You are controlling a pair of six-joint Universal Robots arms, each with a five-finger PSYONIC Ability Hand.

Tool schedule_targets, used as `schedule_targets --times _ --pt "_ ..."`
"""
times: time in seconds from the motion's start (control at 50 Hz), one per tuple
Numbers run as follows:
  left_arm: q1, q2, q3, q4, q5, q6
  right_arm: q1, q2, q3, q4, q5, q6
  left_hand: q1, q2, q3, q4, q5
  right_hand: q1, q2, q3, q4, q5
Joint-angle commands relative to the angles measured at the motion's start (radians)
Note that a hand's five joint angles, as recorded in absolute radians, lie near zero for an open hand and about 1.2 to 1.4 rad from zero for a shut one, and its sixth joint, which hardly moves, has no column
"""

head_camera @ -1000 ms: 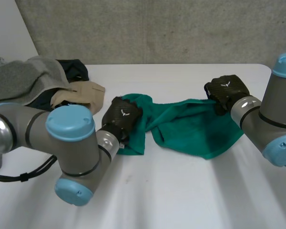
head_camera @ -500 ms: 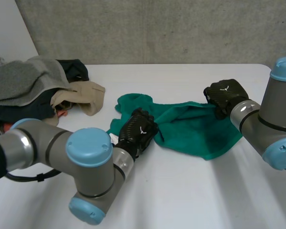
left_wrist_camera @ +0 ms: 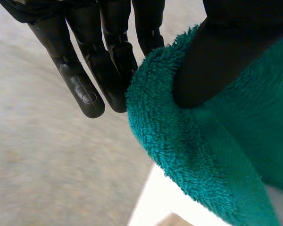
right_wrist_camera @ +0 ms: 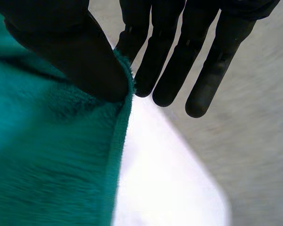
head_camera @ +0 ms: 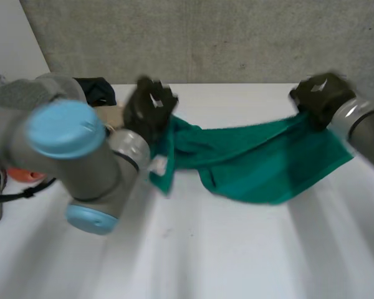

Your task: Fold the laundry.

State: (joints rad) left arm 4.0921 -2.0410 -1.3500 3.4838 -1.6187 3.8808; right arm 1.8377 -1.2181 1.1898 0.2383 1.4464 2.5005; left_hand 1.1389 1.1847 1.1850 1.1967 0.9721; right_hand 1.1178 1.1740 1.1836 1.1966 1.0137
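Observation:
A green towel (head_camera: pixel 255 165) hangs stretched between my two hands above the white table (head_camera: pixel 237 249). My left hand (head_camera: pixel 148 109) holds its left end up high, and in the left wrist view the thumb (left_wrist_camera: pixel 217 61) pinches the towel's edge (left_wrist_camera: pixel 179 141) against the fingers (left_wrist_camera: pixel 108 70). My right hand (head_camera: pixel 321 94) holds the towel's far right corner. In the right wrist view its thumb (right_wrist_camera: pixel 70 52) presses the green cloth (right_wrist_camera: pixel 52 155) against the fingers (right_wrist_camera: pixel 165 61). The towel's middle sags toward the table.
A heap of laundry lies at the table's far left: a grey towel (head_camera: pixel 12 93), a dark garment (head_camera: pixel 96 90) and something orange (head_camera: pixel 25 174). A concrete wall (head_camera: pixel 224 37) stands behind the table. The table's right edge runs close to my right hand.
My left hand has closed on the towel's left end and lifted it up and back to the left. My right hand has risen with its corner, pulling the towel taut off the table.

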Motion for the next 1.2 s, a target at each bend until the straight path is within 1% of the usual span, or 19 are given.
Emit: schedule_targets --times 0.02,0.12,0.2,0.32,0.44,0.5,0.52,0.54,0.58,0.66,0.74,0.82,0.88,0.92,0.96,0.98,1.06,1.14,1.2 --pt "0.089 0.263 -0.034 -0.130 -0.001 -0.322 -0.063 -0.181 -0.127 0.147 0.002 -0.140 0.257 0.212 0.211 0.200 0.250 0.279 0.222 0.213 0.200 0.208" --pt "0.200 0.272 -0.029 -0.317 0.008 -0.480 -0.120 -0.161 -0.128 0.222 -0.015 -0.198 0.257 0.212 0.211 0.200 0.250 0.279 0.222 0.213 0.200 0.208" --pt "0.220 0.155 -0.025 -0.368 0.029 -0.535 -0.114 -0.069 -0.108 0.223 -0.018 -0.215 0.257 0.212 0.211 0.200 0.250 0.279 0.222 0.213 0.200 0.208" --pt "0.212 -0.028 0.038 -0.367 0.068 -0.552 -0.104 0.047 -0.099 0.153 -0.007 -0.149 0.257 0.212 0.211 0.200 0.250 0.279 0.222 0.213 0.200 0.208" --pt "0.218 -0.238 0.201 -0.361 0.062 -0.551 -0.072 0.159 -0.067 -0.017 -0.001 -0.020 0.257 0.212 0.211 0.200 0.250 0.279 0.222 0.213 0.200 0.208" --pt "0.217 -0.278 0.241 -0.358 0.065 -0.543 -0.068 0.193 -0.058 -0.063 0.009 -0.012 0.257 0.212 0.211 0.200 0.250 0.279 0.222 0.213 0.200 0.208" --pt "0.218 -0.294 0.253 -0.353 0.066 -0.543 -0.064 0.215 -0.055 -0.085 0.023 -0.014 -0.106 -0.151 -0.152 -0.163 -0.113 0.279 0.222 0.213 0.200 0.208" --pt "0.217 -0.297 0.255 -0.350 0.068 -0.541 -0.063 0.222 -0.053 -0.094 0.032 -0.014 -0.356 -0.402 -0.402 -0.414 -0.364 0.279 0.222 0.213 0.200 0.208" --pt "0.211 -0.298 0.250 -0.345 0.071 -0.538 -0.055 0.236 -0.050 -0.105 0.051 -0.014 -0.686 -0.732 -0.732 -0.744 -0.694 0.279 0.222 0.213 0.200 0.208" --pt "0.198 -0.277 0.203 -0.339 0.072 -0.532 -0.022 0.244 -0.032 -0.112 0.074 -0.014 -0.720 -0.766 -0.766 -0.778 -0.728 0.279 0.222 0.213 0.200 0.208" --pt "0.159 -0.139 0.100 -0.306 0.074 -0.518 -0.020 0.235 -0.003 -0.116 0.074 -0.006 -0.714 -0.760 -0.760 -0.772 -0.722 0.279 0.222 0.213 0.200 0.208" --pt "0.129 -0.001 -0.046 -0.224 0.076 -0.439 -0.021 0.233 0.020 -0.117 0.071 -0.003 -0.714 -0.760 -0.760 -0.772 -0.722 0.279 0.222 0.213 0.200 0.208" --pt "0.106 0.074 -0.161 -0.143 0.086 -0.319 -0.023 0.224 0.036 -0.117 0.068 -0.003 -0.711 -0.757 -0.757 -0.769 -0.719 0.279 0.222 0.213 0.200 0.208" --pt "0.093 0.097 -0.236 -0.085 0.124 -0.207 -0.025 0.212 0.047 -0.117 0.066 -0.003 -0.711 -0.757 -0.757 -0.769 -0.719 0.279 0.222 0.213 0.200 0.208" --pt "0.086 0.097 -0.276 -0.055 0.158 -0.129 -0.025 0.201 0.054 -0.117 0.066 -0.003 -0.708 -0.754 -0.754 -0.766 -0.716 0.279 0.222 0.213 0.200 0.208" --pt "0.083 0.090 -0.302 -0.034 0.187 -0.051 -0.023 0.192 0.059 -0.117 0.066 -0.003 -0.702 -0.748 -0.748 -0.760 -0.710 0.279 0.222 0.213 0.200 0.208" --pt "0.082 0.029 -0.311 -0.019 0.220 0.122 -0.023 0.181 0.074 -0.116 0.066 -0.005 -0.685 -0.731 -0.731 -0.743 -0.693 0.279 0.222 0.213 0.200 0.208" --pt "0.070 -0.054 -0.264 -0.022 0.217 0.230 -0.023 0.181 0.093 -0.117 0.065 -0.003 -0.673 -0.719 -0.719 -0.731 -0.681 0.279 0.222 0.213 0.200 0.208" --pt "0.071 -0.099 -0.226 -0.022 0.217 0.256 -0.026 0.181 0.103 -0.117 0.062 -0.003 -0.653 -0.698 -0.699 -0.710 -0.660 0.279 0.222 0.213 0.200 0.208"
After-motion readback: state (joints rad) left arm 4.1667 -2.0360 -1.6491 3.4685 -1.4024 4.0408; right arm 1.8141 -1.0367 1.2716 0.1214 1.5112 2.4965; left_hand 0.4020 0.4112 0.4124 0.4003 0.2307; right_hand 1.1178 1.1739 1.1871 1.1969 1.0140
